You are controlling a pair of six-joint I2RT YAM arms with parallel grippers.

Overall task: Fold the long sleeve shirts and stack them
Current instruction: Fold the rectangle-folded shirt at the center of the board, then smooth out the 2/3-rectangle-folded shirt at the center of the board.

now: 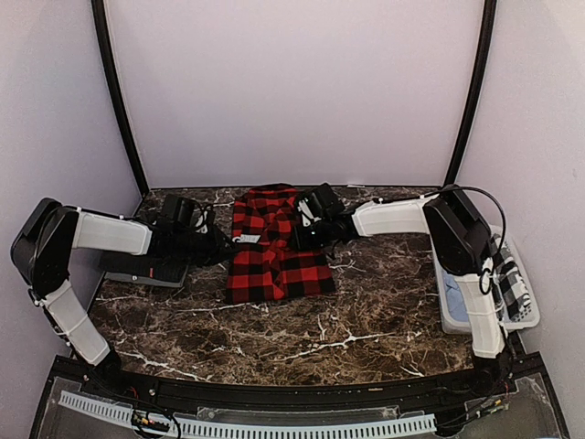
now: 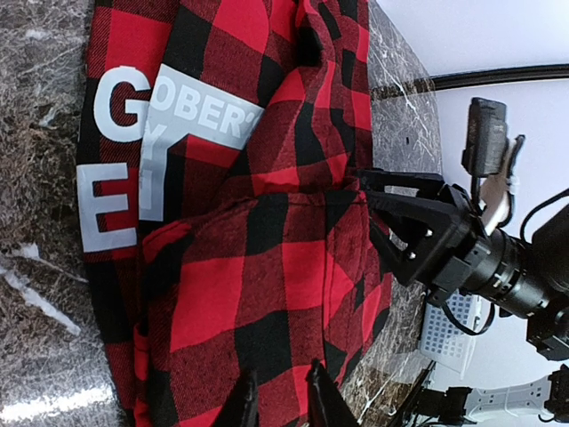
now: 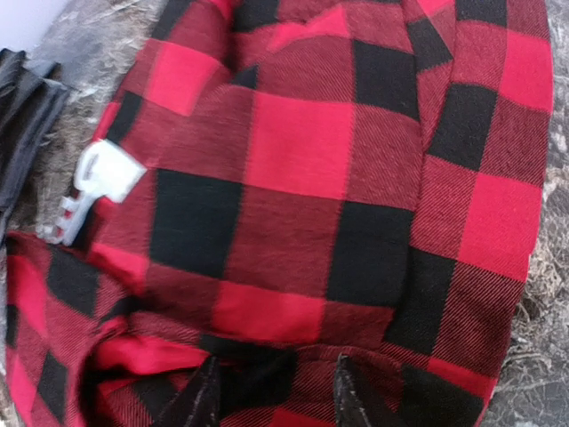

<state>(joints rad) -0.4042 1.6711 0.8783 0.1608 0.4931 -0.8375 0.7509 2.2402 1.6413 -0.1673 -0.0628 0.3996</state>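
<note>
You have the left claw (image 2: 284,398) slightly open at one side of the flannel, the right claw (image 3: 276,396) half-spread opposite, its grip unclear, seemingly both set to fold it.

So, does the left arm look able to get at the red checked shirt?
Probably yes: the left gripper sits at the left edge of the red checked shirt, nothing between them; the right gripper is at the opposite edge.

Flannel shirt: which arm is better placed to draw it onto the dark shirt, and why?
Probably left. The left gripper sits at the edge of the flannel shirt nearest the dark shirt, fingers close together; the right gripper stands open at the opposite edge.
</note>
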